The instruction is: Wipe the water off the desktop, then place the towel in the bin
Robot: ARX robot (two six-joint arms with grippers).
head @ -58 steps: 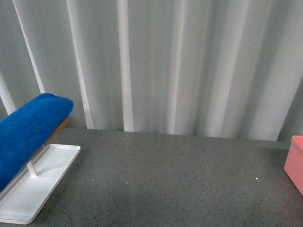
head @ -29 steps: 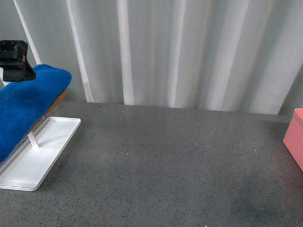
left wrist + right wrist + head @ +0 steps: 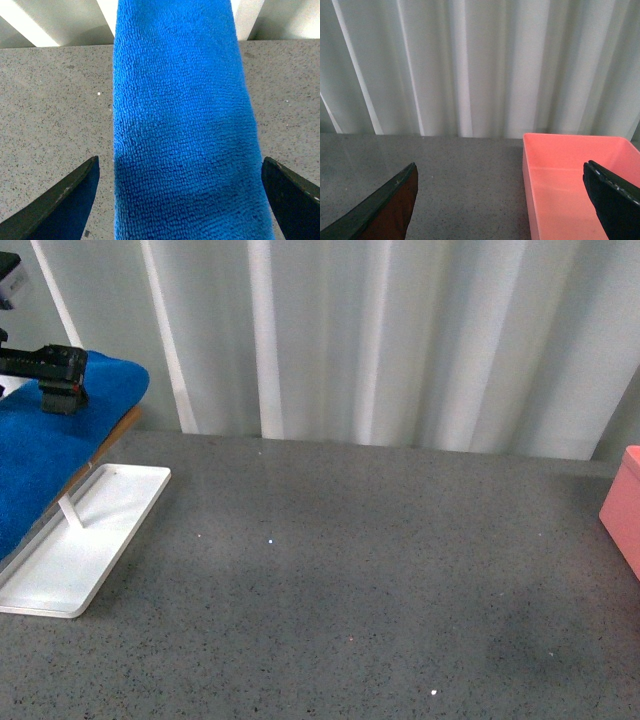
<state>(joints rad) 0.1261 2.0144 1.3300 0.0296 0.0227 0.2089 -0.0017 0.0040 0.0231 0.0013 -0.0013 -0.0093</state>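
OK, left claw [image 3: 180,167] spread wide, gripping nothing, towel [image 3: 180,90] right below it btwn the jaws, so I'd say drop straight, pinch deep across the fold, then lift clear b4 heading to the worktop [image 3: 350,570].

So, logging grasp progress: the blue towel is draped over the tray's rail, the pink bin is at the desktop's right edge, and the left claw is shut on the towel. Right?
One thing is wrong: the left claw is open, not shut on the towel. The left wrist view shows its fingers spread wide, one on each side of it. The rest holds.
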